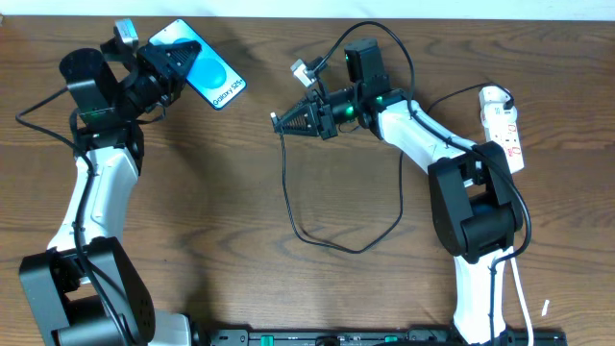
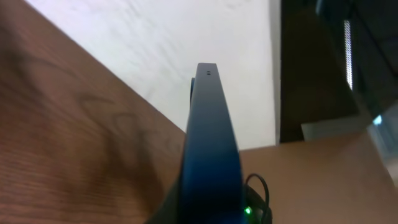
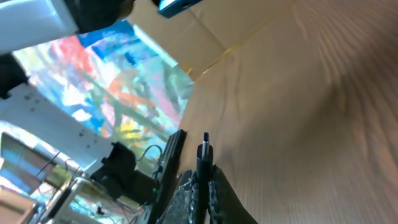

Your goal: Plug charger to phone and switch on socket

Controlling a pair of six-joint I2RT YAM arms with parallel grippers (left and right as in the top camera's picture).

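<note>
The phone [image 1: 213, 79], blue screen with dark text, sits at the far left with my left gripper [image 1: 171, 63] shut on its near end. In the left wrist view it shows edge-on [image 2: 209, 143], pointing away over the table. My right gripper [image 1: 291, 120] is in the middle, shut on the charger's plug [image 1: 277, 119], whose tip points left toward the phone. In the right wrist view the plug [image 3: 204, 152] sticks out beyond the shut fingers [image 3: 217, 190], and the phone's corner [image 3: 177, 5] shows at the top. The black cable [image 1: 332, 242] loops down across the table. The socket [image 1: 505, 120] lies at the far right.
The right arm's white link [image 1: 413, 135] stretches from the socket area toward the centre. A dark bar [image 1: 384, 336] runs along the front edge. Bare wooden table [image 1: 221, 211] lies between the two arms.
</note>
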